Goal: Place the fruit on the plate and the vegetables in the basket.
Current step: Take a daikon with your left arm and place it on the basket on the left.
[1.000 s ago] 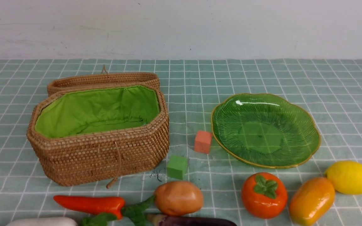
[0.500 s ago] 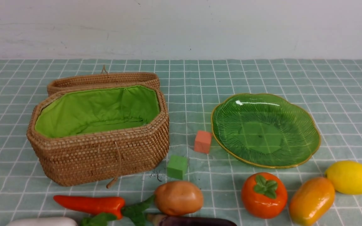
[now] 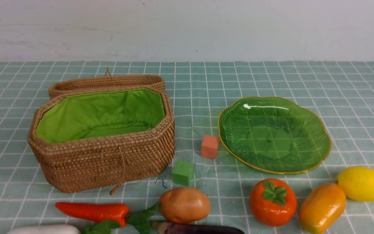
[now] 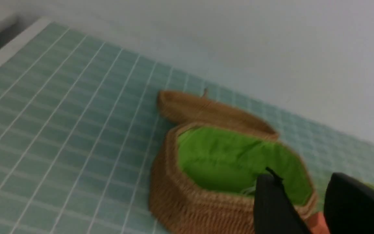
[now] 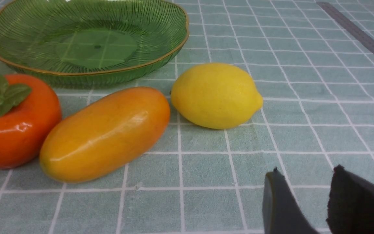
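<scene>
Gaping apart with nothing held, the left gripper (image 4: pixel 302 182) and right gripper (image 5: pixel 305 172) hang above the desk (image 3: pixel 206 81). Lemon (image 3: pixel 361 183), mango (image 3: pixel 322 208) and persimmon (image 3: pixel 273 202) lie at 5 to 6 o'clock of the plate (image 3: pixel 239 155); carrot (image 3: pixel 93 211), potato (image 3: pixel 184 204), eggplant (image 3: pixel 200 229) and radish (image 3: pixel 44 230) lie around 6 o'clock of the wicker basket (image 3: pixel 102 162).

My left gripper (image 4: pixel 315 208) and my right gripper (image 5: pixel 317 208) both have their two dark fingers spread a little apart, gripping nothing, and only those finger ends show at the edge of each wrist view, my arms themselves out of sight.
</scene>
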You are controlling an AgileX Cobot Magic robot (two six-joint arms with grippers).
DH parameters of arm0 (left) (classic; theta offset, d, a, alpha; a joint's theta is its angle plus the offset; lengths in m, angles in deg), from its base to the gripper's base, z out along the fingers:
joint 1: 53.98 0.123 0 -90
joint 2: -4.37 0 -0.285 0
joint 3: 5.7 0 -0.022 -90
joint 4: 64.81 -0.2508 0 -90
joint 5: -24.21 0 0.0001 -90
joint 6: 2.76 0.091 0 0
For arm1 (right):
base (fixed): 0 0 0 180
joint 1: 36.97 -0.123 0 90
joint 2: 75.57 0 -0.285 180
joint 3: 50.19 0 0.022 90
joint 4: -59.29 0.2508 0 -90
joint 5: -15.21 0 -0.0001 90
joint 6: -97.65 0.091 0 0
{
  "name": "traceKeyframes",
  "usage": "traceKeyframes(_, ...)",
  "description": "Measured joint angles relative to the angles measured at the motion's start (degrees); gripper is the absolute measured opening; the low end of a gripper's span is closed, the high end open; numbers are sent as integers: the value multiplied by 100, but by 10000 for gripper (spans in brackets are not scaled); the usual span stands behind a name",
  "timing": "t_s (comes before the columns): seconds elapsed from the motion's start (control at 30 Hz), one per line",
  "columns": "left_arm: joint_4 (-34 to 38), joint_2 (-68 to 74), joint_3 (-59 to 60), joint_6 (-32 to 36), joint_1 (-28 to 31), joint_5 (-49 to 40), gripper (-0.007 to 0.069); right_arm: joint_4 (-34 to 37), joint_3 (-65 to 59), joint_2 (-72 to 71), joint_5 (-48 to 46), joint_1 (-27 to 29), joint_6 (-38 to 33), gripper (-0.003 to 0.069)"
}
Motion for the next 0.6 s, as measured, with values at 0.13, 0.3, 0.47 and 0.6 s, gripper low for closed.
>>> traceKeyframes(0.13,60,356,547,-693,-96,-510,239,0,0,0,0,0,0,242)
traceKeyframes(0.3,142,799,1644,-1617,-101,-908,239,0,0,0,0,0,0,242)
traceKeyframes(0.47,294,1235,2231,-2198,-101,-751,250,0,0,0,0,0,0,242)
traceKeyframes(0.6,345,1781,2274,-2903,-101,-437,316,0,0,0,0,0,0,242)
